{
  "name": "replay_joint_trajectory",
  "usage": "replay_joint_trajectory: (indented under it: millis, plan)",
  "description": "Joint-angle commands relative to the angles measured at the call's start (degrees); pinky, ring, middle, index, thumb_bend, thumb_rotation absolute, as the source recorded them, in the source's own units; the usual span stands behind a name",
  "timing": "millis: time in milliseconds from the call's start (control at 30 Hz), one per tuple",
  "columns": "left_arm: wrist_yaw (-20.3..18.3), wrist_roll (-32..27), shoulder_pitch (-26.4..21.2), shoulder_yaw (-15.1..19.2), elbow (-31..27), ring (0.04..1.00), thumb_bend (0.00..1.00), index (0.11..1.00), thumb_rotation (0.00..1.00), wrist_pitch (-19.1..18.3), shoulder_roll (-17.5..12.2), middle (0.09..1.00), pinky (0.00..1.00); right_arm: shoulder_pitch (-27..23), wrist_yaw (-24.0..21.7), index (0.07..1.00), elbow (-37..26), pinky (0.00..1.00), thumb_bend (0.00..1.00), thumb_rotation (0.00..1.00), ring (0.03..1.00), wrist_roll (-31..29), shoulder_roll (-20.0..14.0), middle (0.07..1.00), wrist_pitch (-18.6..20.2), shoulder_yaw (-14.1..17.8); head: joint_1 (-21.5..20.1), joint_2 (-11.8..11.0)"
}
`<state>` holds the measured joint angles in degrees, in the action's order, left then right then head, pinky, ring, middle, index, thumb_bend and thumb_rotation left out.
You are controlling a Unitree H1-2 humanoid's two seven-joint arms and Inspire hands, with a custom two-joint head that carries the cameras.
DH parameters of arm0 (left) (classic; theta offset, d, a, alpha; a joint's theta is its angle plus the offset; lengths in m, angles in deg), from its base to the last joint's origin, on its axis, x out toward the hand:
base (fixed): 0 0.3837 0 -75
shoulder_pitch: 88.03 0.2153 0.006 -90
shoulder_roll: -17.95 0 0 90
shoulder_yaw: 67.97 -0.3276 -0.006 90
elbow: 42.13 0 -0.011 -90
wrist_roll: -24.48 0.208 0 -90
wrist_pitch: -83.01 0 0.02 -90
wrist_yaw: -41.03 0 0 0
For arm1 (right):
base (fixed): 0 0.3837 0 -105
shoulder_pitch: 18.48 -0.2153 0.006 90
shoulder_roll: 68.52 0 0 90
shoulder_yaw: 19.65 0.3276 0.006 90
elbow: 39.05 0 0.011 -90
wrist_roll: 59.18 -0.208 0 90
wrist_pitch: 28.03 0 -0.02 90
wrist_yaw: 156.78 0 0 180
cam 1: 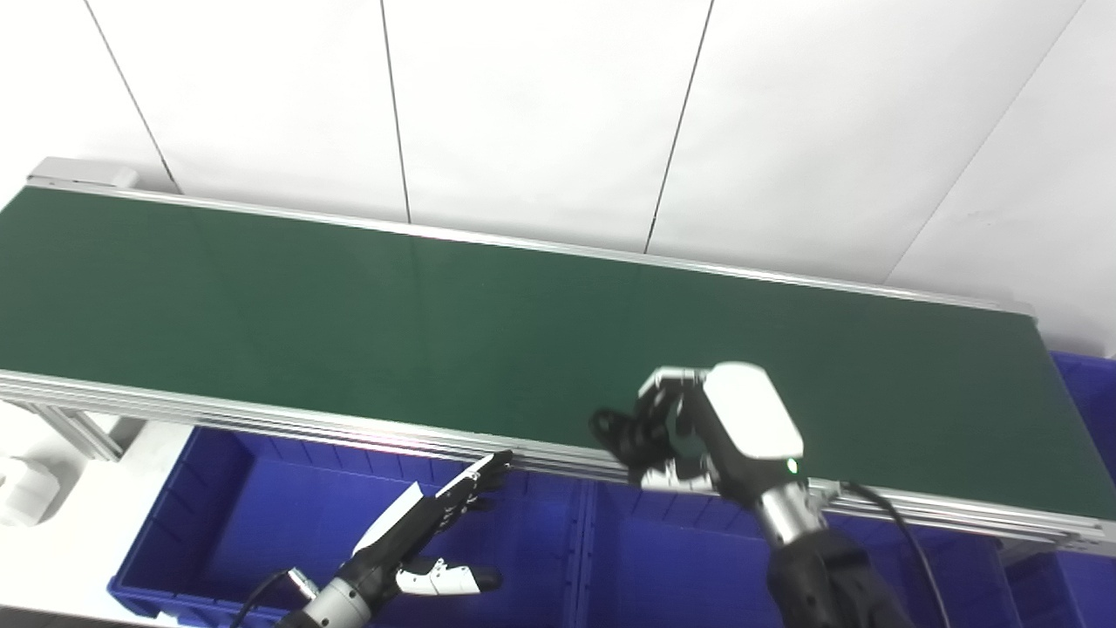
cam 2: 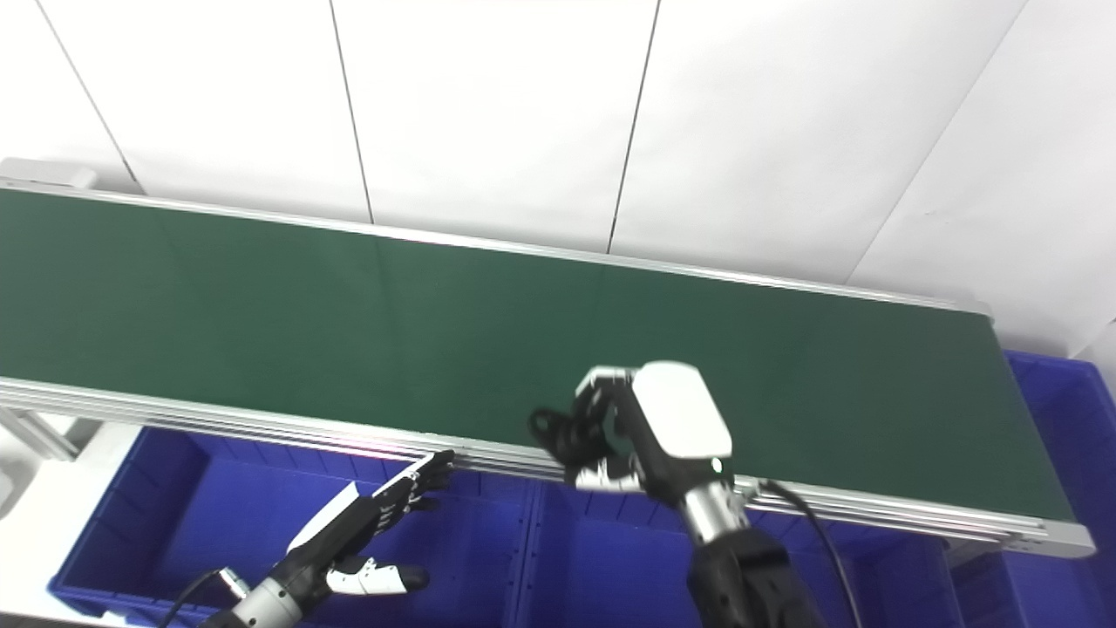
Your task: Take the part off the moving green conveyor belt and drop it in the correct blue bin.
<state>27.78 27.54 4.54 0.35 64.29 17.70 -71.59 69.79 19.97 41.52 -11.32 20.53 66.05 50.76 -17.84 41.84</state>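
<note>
— Where was the part?
— In the right hand (cam 1: pixel 689 427), pinched in curled fingers at the belt's (cam 1: pixel 436 305) near edge; a black ring (cam 1: pixel 608 426).
— The left hand (cam 1: pixel 427 523)?
— Spread flat over a bin (cam 1: pixel 235 497), holding nothing.

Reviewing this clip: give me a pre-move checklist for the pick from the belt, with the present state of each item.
1. Part present on the green conveyor belt: not ok, no part shows on the visible stretch.
2. Right hand free to grasp: not ok; fingers are curled over the belt's near edge, and a black ring is pinched in them.
3. Left hand out of the way: ok, open, fingers spread, below the belt's near rail and above the left blue bin.
4. Bins open to receive: ok, the left blue bin and the middle blue bin both show bare floor.
5. Correct bin known: cannot tell, no labels visible.
</note>
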Motion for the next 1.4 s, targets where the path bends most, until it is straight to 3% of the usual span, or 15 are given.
replay_joint_trajectory:
  millis: [0,133,267,400,533,700,833,867,900,967,1200,1367]
  plan:
    - [-0.2,0.2,-0.8,0.4,-2.3,0.948,0.81,0.966,0.63,2.2,0.8,0.968,0.89,1.6,2.7,0.497,-0.6,0.30,0.52,0.00,0.389,-0.9,-1.0,0.480,-3.4,0.7,1.2,1.5]
    - [0.0,1.8,-0.6,0.9,-4.0,0.948,0.82,0.965,0.63,2.1,2.0,0.967,0.88,4.5,4.7,0.524,1.5,0.29,0.52,0.00,0.374,-0.9,-1.6,0.453,-5.1,0.7,3.8,3.9]
    - [0.0,3.2,-0.4,1.4,-5.4,0.947,0.82,0.962,0.65,1.6,3.0,0.963,0.89,6.1,6.9,0.493,5.4,0.25,0.52,0.00,0.332,-0.3,-1.6,0.478,-5.7,0.5,5.3,5.8]
    - [-0.9,3.3,-0.1,1.7,-7.0,0.966,0.82,0.972,0.63,-0.2,3.5,0.977,0.92,5.9,8.0,0.491,9.3,0.16,0.53,0.00,0.226,1.4,-1.8,0.471,-5.4,-0.4,6.0,7.1]
    - [-0.7,3.8,-0.1,2.0,-7.4,0.958,0.81,0.967,0.63,-0.3,4.2,0.970,0.91,4.8,9.2,0.491,13.2,0.16,0.53,0.00,0.219,2.1,-1.8,0.470,-5.8,-1.2,6.4,7.9]
    - [-1.7,3.2,0.2,2.4,-8.2,0.964,0.81,0.971,0.61,-1.2,4.4,0.974,0.93,2.8,4.4,0.492,16.0,0.19,0.52,0.00,0.259,1.5,-1.6,0.472,-3.1,-2.3,6.6,8.1]
    - [-2.0,3.1,0.3,2.6,-8.3,0.962,0.80,0.972,0.62,-1.0,4.4,0.976,0.92,2.1,1.8,0.495,17.0,0.25,0.52,0.00,0.323,2.2,-1.2,0.478,-1.3,-3.1,6.7,8.2]
    - [-2.0,3.2,0.4,2.7,-8.4,0.961,0.80,0.972,0.62,-1.1,4.4,0.976,0.92,2.3,1.7,0.497,16.8,0.41,0.51,0.08,0.499,2.7,-1.0,0.588,-1.0,-3.3,6.5,8.1]
    - [-2.0,3.3,0.4,2.7,-8.5,0.958,0.81,0.969,0.62,-1.2,4.3,0.973,0.91,2.5,1.7,0.678,16.5,0.58,0.57,0.20,0.657,2.9,-0.9,0.703,-0.7,-3.4,6.5,8.1]
    - [-2.0,3.3,0.5,2.8,-8.5,0.956,0.81,0.967,0.62,-1.0,4.3,0.971,0.91,3.3,1.9,0.820,15.3,0.73,0.60,0.33,0.781,3.0,-0.6,0.794,-0.4,-3.2,6.2,8.0]
    - [-2.5,3.0,0.6,3.1,-8.5,0.962,0.82,0.968,0.62,-1.7,4.1,0.971,0.93,7.0,4.3,0.919,9.6,0.81,0.63,0.46,0.858,2.6,1.6,0.870,1.0,-1.5,6.4,7.0]
    - [-2.8,3.5,0.8,3.3,-8.5,0.944,0.82,0.966,0.63,-2.3,3.9,0.971,0.87,11.5,5.9,0.950,3.1,0.86,0.69,0.55,0.896,-0.4,4.6,0.908,0.3,0.9,6.9,6.0]
